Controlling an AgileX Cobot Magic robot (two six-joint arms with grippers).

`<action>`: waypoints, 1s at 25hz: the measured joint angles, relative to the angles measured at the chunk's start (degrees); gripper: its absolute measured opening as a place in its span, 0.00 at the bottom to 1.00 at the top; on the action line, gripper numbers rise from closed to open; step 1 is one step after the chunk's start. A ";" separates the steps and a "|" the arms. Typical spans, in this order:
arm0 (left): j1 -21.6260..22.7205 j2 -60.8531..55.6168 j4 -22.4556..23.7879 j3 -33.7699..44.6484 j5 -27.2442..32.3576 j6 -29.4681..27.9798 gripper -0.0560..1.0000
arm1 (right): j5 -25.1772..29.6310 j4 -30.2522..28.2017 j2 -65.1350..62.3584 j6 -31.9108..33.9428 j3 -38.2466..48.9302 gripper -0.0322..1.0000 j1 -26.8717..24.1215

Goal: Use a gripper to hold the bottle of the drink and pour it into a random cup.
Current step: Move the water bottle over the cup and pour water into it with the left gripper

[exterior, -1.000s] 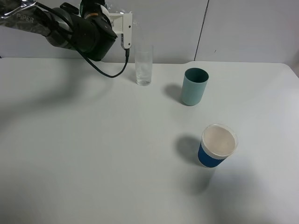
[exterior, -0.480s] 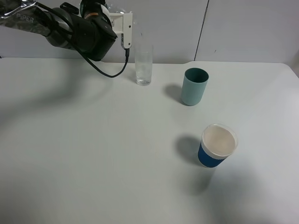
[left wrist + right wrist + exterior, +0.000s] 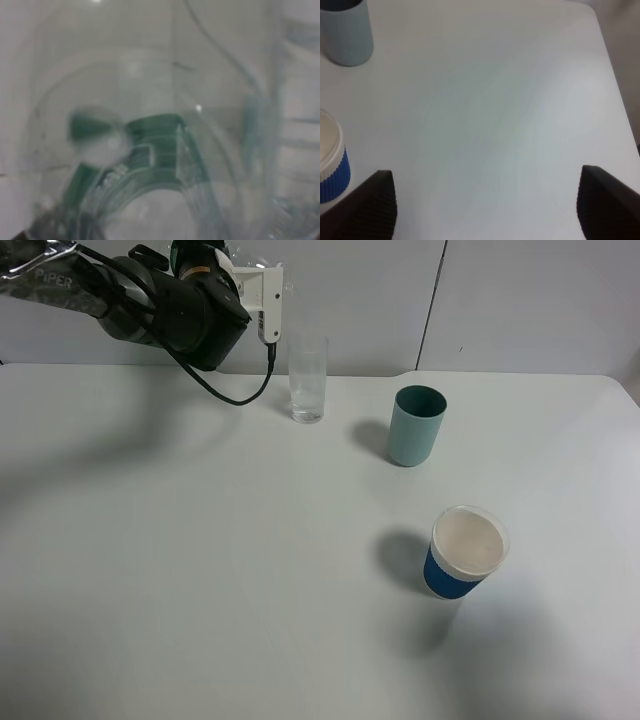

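My left gripper (image 3: 264, 302), white-jawed on a thick black arm, is raised at the back left, just left of the tall clear glass (image 3: 308, 380). It is shut on the drink bottle, of which only a bit of clear plastic (image 3: 244, 262) shows above the jaws. In the left wrist view the bottle (image 3: 160, 150) fills the frame, blurred, with its green label and clear plastic. The glass stands upright with clear liquid in its lower part. My right gripper (image 3: 485, 210) is open and empty above the table's right side.
A teal-green cup (image 3: 415, 425) stands right of the glass and shows in the right wrist view (image 3: 345, 30). A blue-sleeved white paper cup (image 3: 465, 552) stands nearer the front right, also in the right wrist view (image 3: 330, 165). The white table (image 3: 200, 570) ends at a wall behind.
The left gripper with the bottle has stayed still beside the glass. The cups have not moved.
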 joint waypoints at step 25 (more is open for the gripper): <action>0.00 0.00 2.51 0.00 -0.76 1.85 0.57 | 0.00 0.00 0.00 0.00 0.00 0.75 0.00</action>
